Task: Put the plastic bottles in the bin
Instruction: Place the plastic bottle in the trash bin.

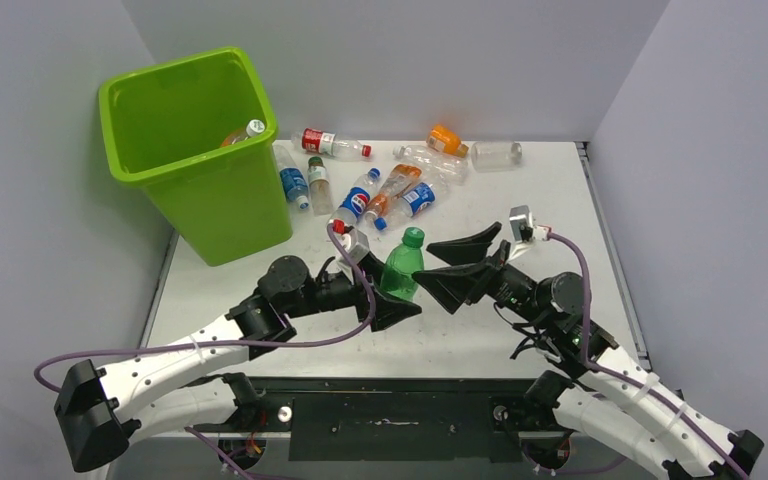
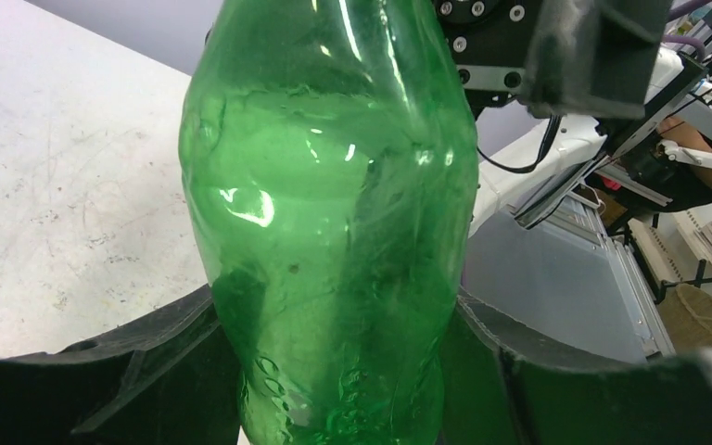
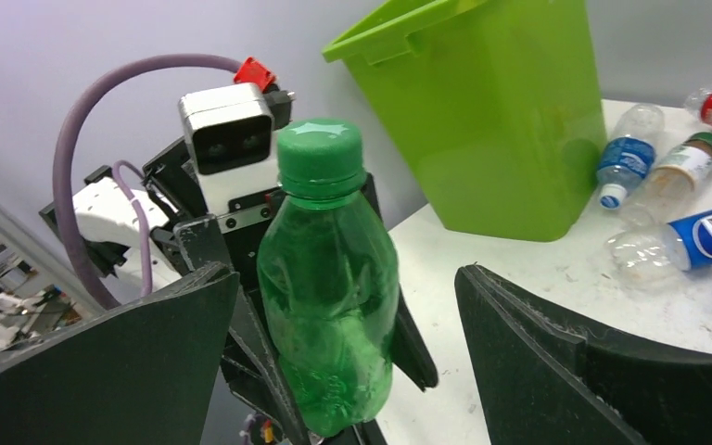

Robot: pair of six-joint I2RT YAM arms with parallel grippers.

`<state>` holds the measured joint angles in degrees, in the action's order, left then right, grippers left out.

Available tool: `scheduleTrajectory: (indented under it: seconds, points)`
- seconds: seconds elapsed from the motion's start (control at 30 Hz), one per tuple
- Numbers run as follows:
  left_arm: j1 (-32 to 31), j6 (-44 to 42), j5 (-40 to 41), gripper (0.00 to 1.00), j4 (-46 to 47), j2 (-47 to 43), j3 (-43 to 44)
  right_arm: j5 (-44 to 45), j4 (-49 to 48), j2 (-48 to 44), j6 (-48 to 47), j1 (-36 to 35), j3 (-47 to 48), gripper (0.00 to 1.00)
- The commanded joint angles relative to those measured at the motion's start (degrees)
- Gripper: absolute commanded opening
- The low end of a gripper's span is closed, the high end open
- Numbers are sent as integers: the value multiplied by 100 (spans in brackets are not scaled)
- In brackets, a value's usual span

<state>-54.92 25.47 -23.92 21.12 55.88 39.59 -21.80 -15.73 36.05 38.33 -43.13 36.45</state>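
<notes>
The green bottle (image 1: 401,266) is upright over mid-table, pinched low on its body by the left gripper (image 1: 390,303), its arm reaching in sideways, high above the table. The right gripper (image 1: 452,266) faces it, spread wide, not touching. More bottles (image 1: 360,200) lie on the white table (image 1: 530,230) beside the bin (image 1: 230,210), between grey walls (image 1: 410,60).

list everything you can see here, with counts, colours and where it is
bin: one, lime green, far left of the table
bottle in bin: one, orange with a white cap, inside
green bottle: one, green cap, upright mid-table
loose bottles: about nine, clear or orange with blue or red labels, lying beyond the grippers
table: one, white
left gripper: black, shut on the green bottle
right gripper: black, open beside it
</notes>
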Motion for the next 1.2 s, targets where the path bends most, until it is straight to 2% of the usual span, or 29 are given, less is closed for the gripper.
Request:
scheduleTrajectory:
  seconds: [0.0,0.17,0.23,0.3,0.33,0.47,0.6,0.67,0.7,0.77,0.8,0.83,1.03,1.17]
  points:
    - [7,194,35,0,296,-7,418,-117,-757,379,37,-348,165,91]
    - [7,195,279,0,335,-20,481,528,-235,758,-448,-1158,316,98]
    - [-5,169,289,0,417,-37,436,931,-165,841,-552,-1469,294,90]
    - [-67,40,272,0,472,-65,378,1164,-382,859,-519,-1622,160,78]
    - [-121,-62,302,0,442,-93,352,1193,-587,849,-455,-1647,50,75]
    - [-281,-339,433,0,343,-200,268,1252,-1318,874,-259,-1661,-190,75]
    - [-465,-543,543,0,350,-274,229,1370,-1227,1179,-204,-1663,-69,58]
    - [-558,-643,631,0,296,-302,248,1324,-1205,1328,-214,-1703,-3,46]
    - [-583,-693,668,6,251,-316,265,1354,-1183,1344,-236,-1721,-6,41]
    - [-599,-727,777,48,159,-404,251,1445,-1040,1261,-347,-1732,6,34]
    - [-603,-728,884,74,148,-494,213,1523,-879,1122,-501,-1733,22,32]
    - [-599,-728,1039,97,130,-662,148,1619,-676,974,-644,-1732,47,31]
    - [-571,-696,2389,96,246,-1966,-348,2483,861,-112,-1670,-1735,111,22]
    - [-494,-634,2820,96,170,-2109,22,2738,1376,-314,-1953,-1741,115,17]
